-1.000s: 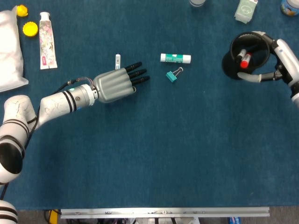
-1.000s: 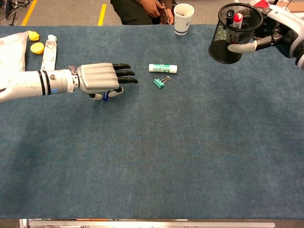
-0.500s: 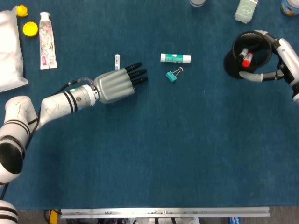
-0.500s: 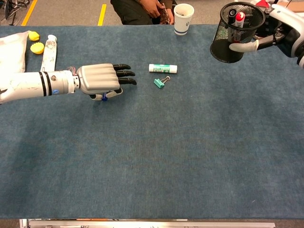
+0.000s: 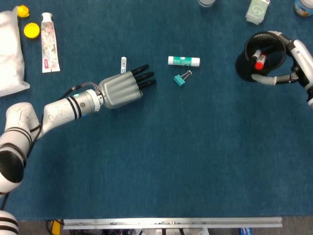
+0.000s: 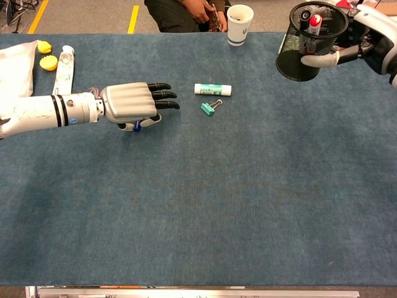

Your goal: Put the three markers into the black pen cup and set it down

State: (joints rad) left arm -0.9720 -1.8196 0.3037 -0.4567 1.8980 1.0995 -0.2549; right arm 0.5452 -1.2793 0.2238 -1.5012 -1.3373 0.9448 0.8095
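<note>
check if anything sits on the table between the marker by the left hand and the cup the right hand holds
Yes: a glue stick and a teal clip lie just right of the marker. Beyond them only bare mat up to the cup in the right hand. The left hand could carry it over both.

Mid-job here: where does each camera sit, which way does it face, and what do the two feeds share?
Head view: high above, looking almost straight down on the table; shows the left arm, left hand and right hand.
Chest view: lower, looking forward and down across the table toward its far edge; shows both hands too.
Shared: left hand over a marker, right hand holding the black pen cup, the glue stick and the binder clip.
</note>
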